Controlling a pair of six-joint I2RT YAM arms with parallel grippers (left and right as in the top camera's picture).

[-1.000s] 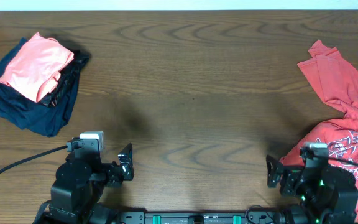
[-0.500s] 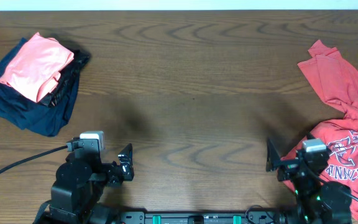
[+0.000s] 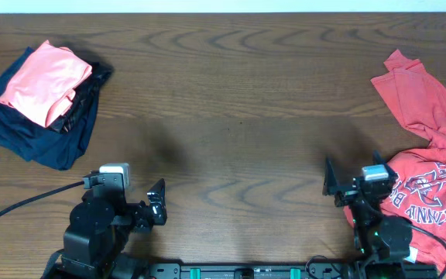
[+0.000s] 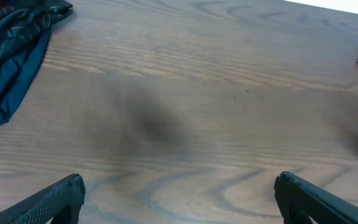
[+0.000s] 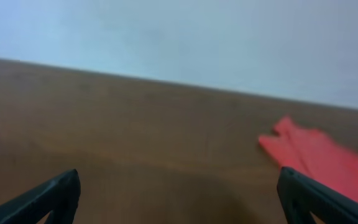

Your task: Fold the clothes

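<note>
left gripper (image 4: pixel 179 180) wide open, empty, high over bare bench (image 3: pixel 238 116). right gripper (image 5: pixel 179 177) also wide open, holding nothing, just beside the crumpled coral-red t-shirt (image 3: pixel 428 124) at the right edge, possibly touching it, view unclear. salmon-pink t-shirt (image 3: pixel 41 81) folded on the navy garments (image 3: pixel 29 139), far left

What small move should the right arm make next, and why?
Probably lower the open, empty right hand slightly to its right onto the nearest edge of the crumpled coral-red T-shirt, ready to pinch it. That shirt lies bunched and unfolded right beside this hand, and nothing is held yet.
</note>
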